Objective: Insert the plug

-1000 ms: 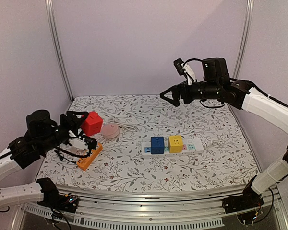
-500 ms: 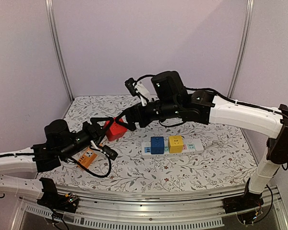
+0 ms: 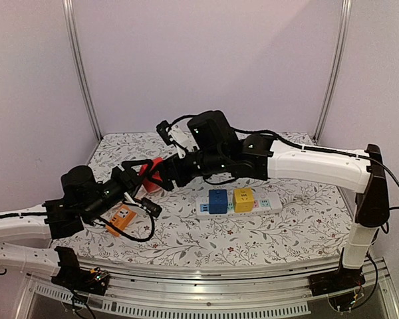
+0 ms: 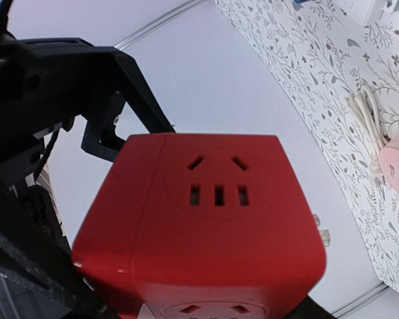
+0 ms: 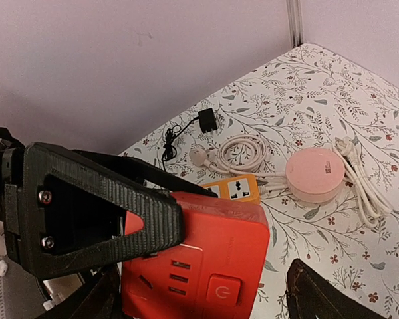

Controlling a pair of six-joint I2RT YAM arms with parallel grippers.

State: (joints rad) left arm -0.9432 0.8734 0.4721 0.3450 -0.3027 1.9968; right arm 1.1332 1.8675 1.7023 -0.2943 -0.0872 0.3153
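Note:
The red cube plug [image 3: 153, 173] is held off the table by my left gripper [image 3: 141, 177], which is shut on it. In the left wrist view the cube [image 4: 206, 219] fills the frame, socket face toward the camera. In the right wrist view the cube [image 5: 213, 259] sits between my right gripper's [image 5: 209, 302] spread fingers [image 5: 316, 296], with a left-gripper finger [image 5: 100, 206] across its side. My right gripper [image 3: 163, 179] is open around the cube. The white power strip [image 3: 269, 203] lies at table centre with a blue cube [image 3: 217, 201] and a yellow cube [image 3: 244, 199] plugged in.
An orange socket block [image 3: 122, 219] lies under the left arm and also shows in the right wrist view [image 5: 239, 189]. A pink round hub [image 5: 317, 174], a coiled white cable [image 5: 243, 151] and a black adapter [image 5: 206, 119] lie on the flowered tablecloth [image 3: 286, 173] behind it.
My left gripper has carried the red cube rightward. My right arm has swung from the back right across to the cube, jaws open around it.

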